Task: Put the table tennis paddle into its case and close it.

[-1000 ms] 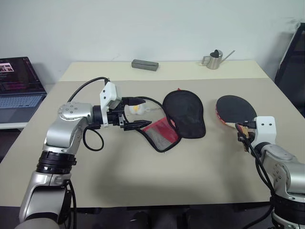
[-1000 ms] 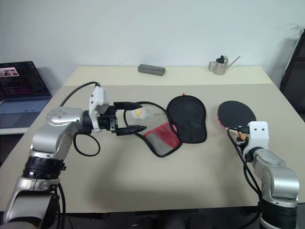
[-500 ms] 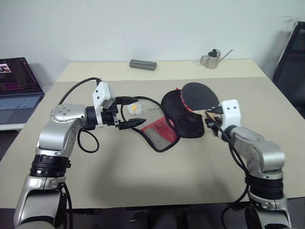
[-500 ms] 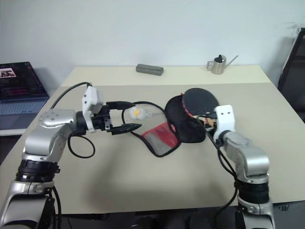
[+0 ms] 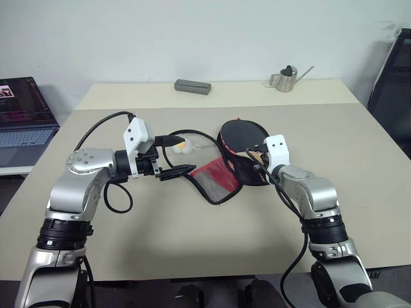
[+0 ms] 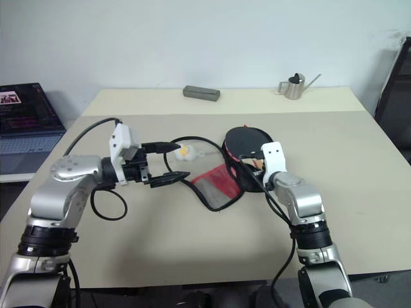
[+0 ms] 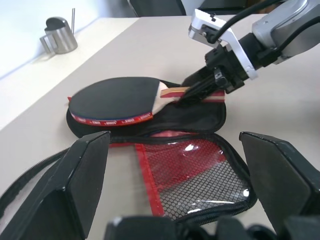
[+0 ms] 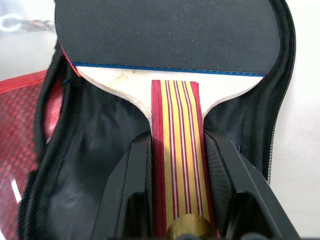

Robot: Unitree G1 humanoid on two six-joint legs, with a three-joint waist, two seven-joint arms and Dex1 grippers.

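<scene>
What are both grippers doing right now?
Left gripper: open, holding nothing, next to the open case.
Right gripper: closed on the paddle handle, paddle over the case.

table tennis paddle (image 7: pixel 112 97) held by handle in right hand (image 7: pixel 197 92), blade lying over the open case (image 7: pixel 200 112) | case spread on the table (image 5: pixel 192 250) between the two hands | left hand (image 5: pixel 174 155) placed at the case's flap side, apart from the paddle
</scene>
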